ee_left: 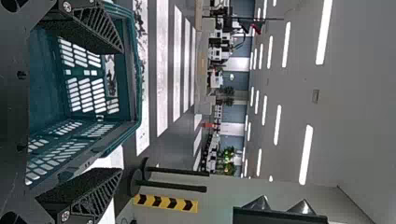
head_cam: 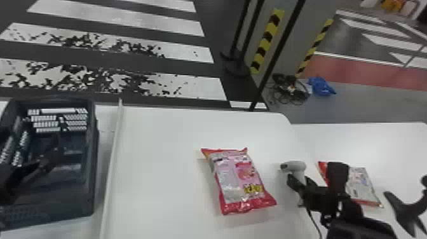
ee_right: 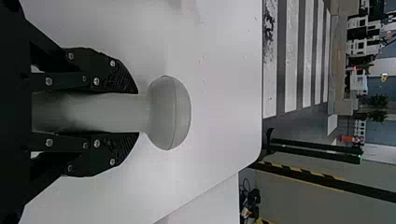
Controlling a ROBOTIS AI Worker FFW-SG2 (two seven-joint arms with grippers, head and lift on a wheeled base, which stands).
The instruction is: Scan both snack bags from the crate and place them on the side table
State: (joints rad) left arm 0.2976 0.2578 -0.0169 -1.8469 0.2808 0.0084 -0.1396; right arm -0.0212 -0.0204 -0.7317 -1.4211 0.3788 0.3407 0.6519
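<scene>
The right gripper [head_cam: 300, 182] clasps the scanner [head_cam: 294, 166] between two snack bags [head_cam: 239, 181].

One pink-and-silver snack bag [head_cam: 236, 178] with red ends, sealed and plump, lies flat and slightly askew on the central white surface [head_cam: 159, 143]; the second snack bag [head_cam: 360, 181], pale-faced with red edging and partly hidden by the right arm, lies flat on the right-hand white surface [head_cam: 397, 143]. The dark blue-green crate [head_cam: 63, 201], open-topped with slotted walls, stands upright at the left, beyond a raised white edge. The grey scanner [head_cam: 294, 167] is upright between the two bags, rounded head uppermost, its handle between the right gripper's [head_cam: 297, 187] fingers.
</scene>
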